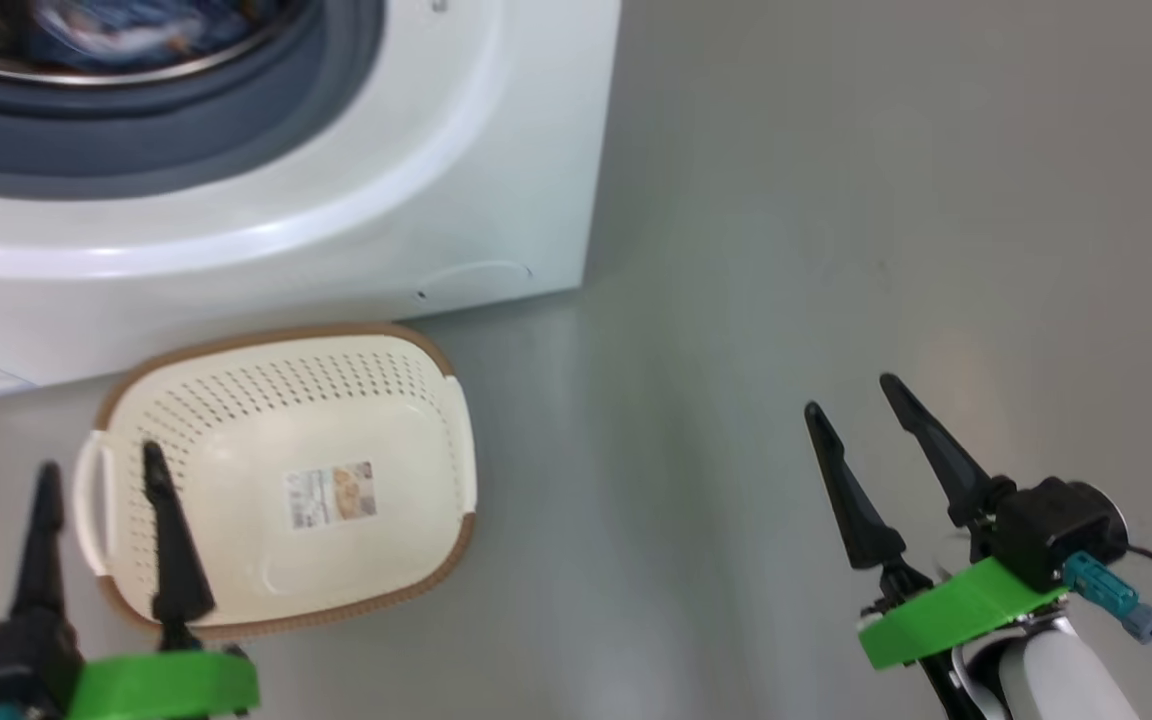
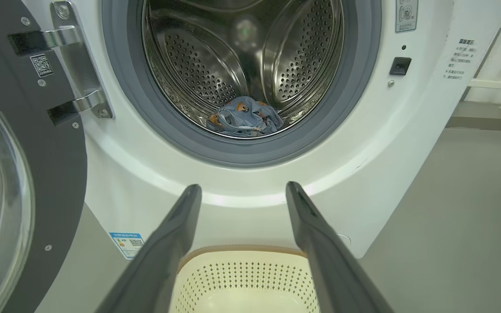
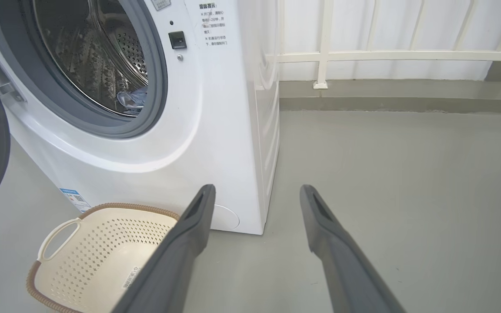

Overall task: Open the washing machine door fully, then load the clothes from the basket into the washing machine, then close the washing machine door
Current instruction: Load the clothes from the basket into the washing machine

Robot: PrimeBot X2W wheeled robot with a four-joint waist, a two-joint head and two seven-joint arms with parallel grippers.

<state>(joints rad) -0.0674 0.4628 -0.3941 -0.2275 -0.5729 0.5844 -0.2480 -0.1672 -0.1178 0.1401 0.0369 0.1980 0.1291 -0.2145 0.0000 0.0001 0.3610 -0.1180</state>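
Observation:
The cream basket with a brown rim sits on the floor before the white washing machine, with nothing in it but its label. The light blue clothes lie inside the steel drum. The washing machine door hangs swung open at the left on its metal hinges. My left gripper hovers open over the basket's left side, its fingers pointing at the machine. My right gripper is open above bare floor to the right of the basket. Both hold nothing.
Grey floor stretches to the right of the machine. A white railing and a low kerb run along the back wall. A blue energy label is stuck low on the machine's front.

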